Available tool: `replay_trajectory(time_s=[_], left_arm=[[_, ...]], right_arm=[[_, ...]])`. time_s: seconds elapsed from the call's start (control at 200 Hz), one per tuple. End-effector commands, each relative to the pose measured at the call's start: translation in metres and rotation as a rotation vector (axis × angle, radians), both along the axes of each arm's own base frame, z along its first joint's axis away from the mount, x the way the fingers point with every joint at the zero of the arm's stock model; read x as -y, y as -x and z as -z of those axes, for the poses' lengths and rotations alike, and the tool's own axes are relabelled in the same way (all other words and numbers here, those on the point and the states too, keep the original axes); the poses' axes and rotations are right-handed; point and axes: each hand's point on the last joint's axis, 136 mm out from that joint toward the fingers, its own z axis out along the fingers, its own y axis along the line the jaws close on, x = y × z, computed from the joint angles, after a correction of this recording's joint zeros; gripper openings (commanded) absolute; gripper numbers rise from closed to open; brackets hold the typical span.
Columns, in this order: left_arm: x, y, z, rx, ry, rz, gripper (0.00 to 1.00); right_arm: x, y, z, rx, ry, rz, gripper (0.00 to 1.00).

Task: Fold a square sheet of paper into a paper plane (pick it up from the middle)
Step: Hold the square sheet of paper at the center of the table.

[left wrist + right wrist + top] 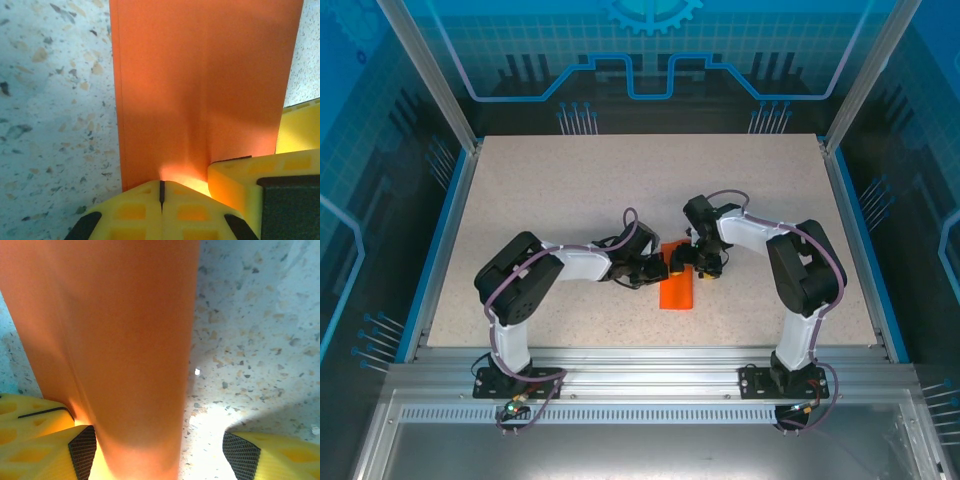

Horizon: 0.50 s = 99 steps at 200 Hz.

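**FOLDING IN PROGRESS:** Two robot arms meet over an orange paper [677, 290] lying flat near the middle of a speckled desk [570, 190]. The paper is already folded into a narrow oblong with straight long edges.

Left of the paper, the left hand [655, 268] has its yellow fingers [135, 215] pressed together, tips resting at the paper's near edge. In the wrist view a faint ridge in the paper runs toward those tips. The hand appears to be pinning the fold to the desk so it cannot slide. Whether any paper is caught between the tips cannot be told.

At the paper's upper right in the overhead view, the right hand [705, 262] is lowered over the strip. Its fingers [270, 455] stand well apart, one over the paper and one beyond its right edge, clamping nothing. That straddle likely sets it up to press a crease or take hold while the other hand anchors.

No pointed nose or wings show yet, so the plane looks only partly made.
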Motion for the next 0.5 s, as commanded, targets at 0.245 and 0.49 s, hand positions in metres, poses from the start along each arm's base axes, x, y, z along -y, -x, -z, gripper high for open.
replay_trajectory(time_s=[0.245,0.49], left_arm=[[-0.010,0.014,0.020,-0.058,-0.092,0.002,0.00],[-0.011,0.014,0.021,-0.056,-0.099,0.002,0.00]], right_arm=[[0.010,-0.004,0.008,0.054,0.044,-0.017,0.77],[-0.002,-0.017,-0.064,0.240,-0.232,0.006,0.62]])
